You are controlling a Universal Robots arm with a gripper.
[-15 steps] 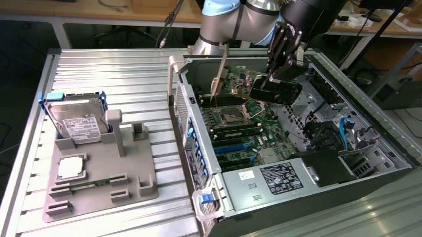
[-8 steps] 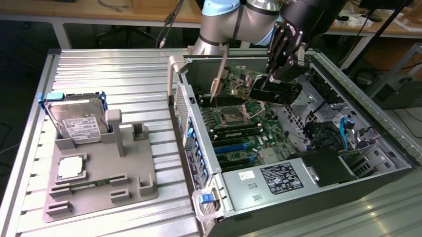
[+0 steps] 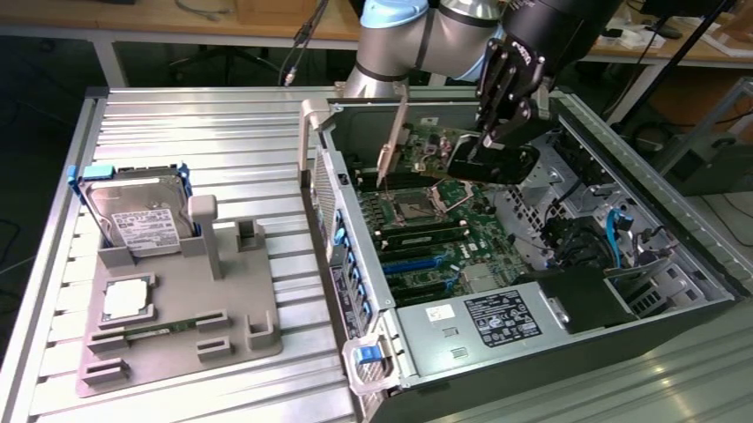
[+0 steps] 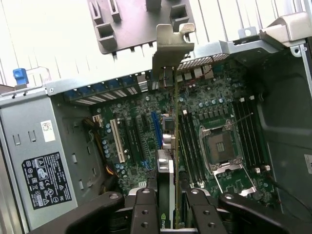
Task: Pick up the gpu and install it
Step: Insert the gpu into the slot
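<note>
The black two-fingered gripper pinches the gpu, a flat green card with silver end bracket. It hangs edge-on over the green motherboard inside the open grey computer case, upper centre of the exterior view.

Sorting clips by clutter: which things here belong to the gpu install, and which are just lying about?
In the job:
- gpu, gripped edge-on in the claw
- open computer case, motherboard with slots

Lying about:
- hard drive upright in the grey holder tray
- memory stick
- processor chip
</note>
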